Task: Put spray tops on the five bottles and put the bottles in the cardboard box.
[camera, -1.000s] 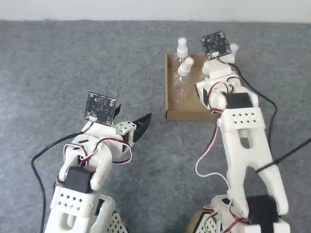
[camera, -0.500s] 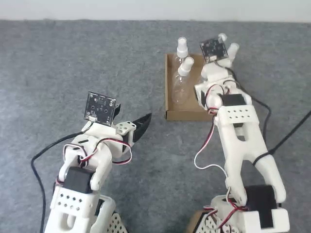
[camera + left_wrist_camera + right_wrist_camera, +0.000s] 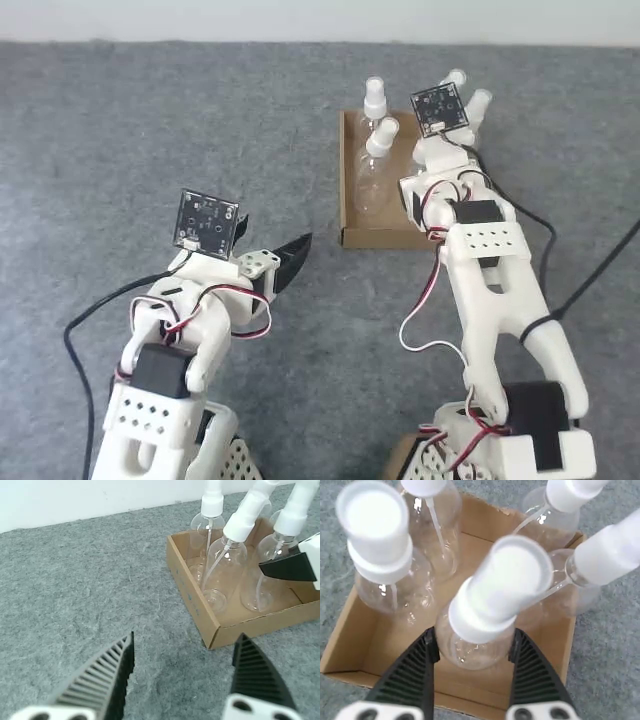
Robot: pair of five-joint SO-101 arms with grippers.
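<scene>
1. Right gripper (image 3: 472, 639): jaws closed against both sides of the gripped bottle (image 3: 470, 652). Clear body, white spray top (image 3: 502, 587) fitted. The bottle stands between the fingers, inside the cardboard box (image 3: 350, 662), just past its near wall.
2. Flanking those jaws: first neighbour bottle (image 3: 382, 582) just beside one finger, in the box. Second neighbour bottle (image 3: 580, 575) is beside the other finger at the side wall, base hidden. Both are capped.
3. Beyond the jaws, by the far wall: far bottle (image 3: 440, 527) and corner bottle (image 3: 552, 522), both capped.
4. Left gripper (image 3: 187, 636): jaws wide apart, bare grey carpet (image 3: 90, 595) between them. The box (image 3: 192, 600) lies ahead of the fingertips, off to one side, well apart.
5. High view: left gripper (image 3: 288, 258) is short of the box's (image 3: 345, 180) near corner.
</scene>
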